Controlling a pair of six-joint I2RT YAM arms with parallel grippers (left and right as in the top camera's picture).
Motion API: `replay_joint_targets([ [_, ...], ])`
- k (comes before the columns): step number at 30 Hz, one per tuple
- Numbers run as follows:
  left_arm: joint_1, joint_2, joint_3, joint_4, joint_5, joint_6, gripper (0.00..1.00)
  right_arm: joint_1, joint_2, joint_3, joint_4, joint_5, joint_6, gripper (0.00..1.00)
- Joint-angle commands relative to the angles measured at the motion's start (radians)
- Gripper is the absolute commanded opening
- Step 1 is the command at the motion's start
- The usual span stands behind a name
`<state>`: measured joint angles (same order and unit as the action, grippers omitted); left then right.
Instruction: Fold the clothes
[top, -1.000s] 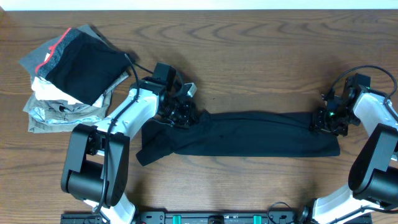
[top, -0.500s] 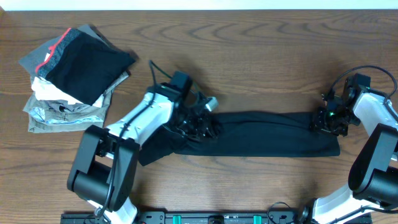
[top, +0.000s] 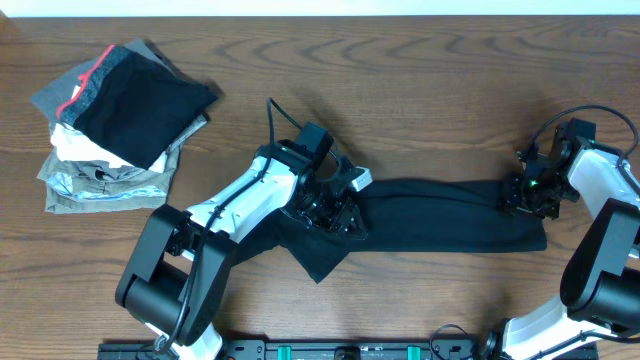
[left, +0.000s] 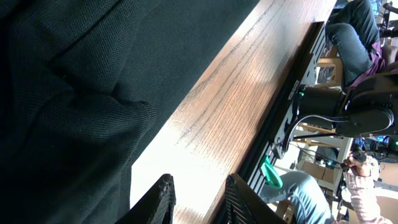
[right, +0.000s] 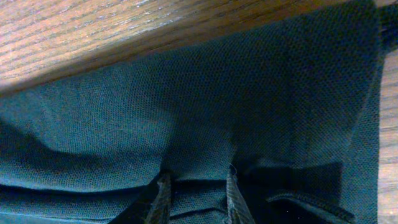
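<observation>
At ten o'clock on the table (top: 420, 90) sits a pile of folded clothes (top: 115, 125), well apart from the work. The black shirt (top: 450, 215) lies near the middle as a long band, its long axis running from nine to three o'clock. The left gripper (left: 199, 180) hovers over the band's left end with its jaws apart and bare wood between them, holding nothing. The doubled-over cloth lies just beside it, a loose corner pointing to about seven o'clock. The right gripper (right: 197, 173) sits on the band's three o'clock end, straddling a ridge of cloth; I cannot tell whether it is clamped. The left arm is probably the nearer one for the next fold.
</observation>
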<state>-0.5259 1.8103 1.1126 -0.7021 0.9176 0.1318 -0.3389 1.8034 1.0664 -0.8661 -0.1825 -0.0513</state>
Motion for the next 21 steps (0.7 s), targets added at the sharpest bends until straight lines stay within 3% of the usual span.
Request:
replay_joint_targets([
  [1,0.017,-0.002,0.011,0.000,0.012,0.013,0.29,0.009,-0.017,-0.003,-0.001,0.002,0.013,0.29],
  [9,-0.018,-0.002,0.011,0.042,-0.198,-0.029,0.34,0.009,-0.017,-0.003,0.003,0.002,0.013,0.29],
  [15,-0.101,-0.002,0.011,0.150,-0.552,-0.349,0.34,0.009,-0.017,-0.003,-0.001,0.002,0.013,0.30],
  [21,-0.151,-0.002,0.011,0.186,-0.576,-0.496,0.33,0.009,-0.017,-0.003,0.000,0.002,0.013,0.31],
])
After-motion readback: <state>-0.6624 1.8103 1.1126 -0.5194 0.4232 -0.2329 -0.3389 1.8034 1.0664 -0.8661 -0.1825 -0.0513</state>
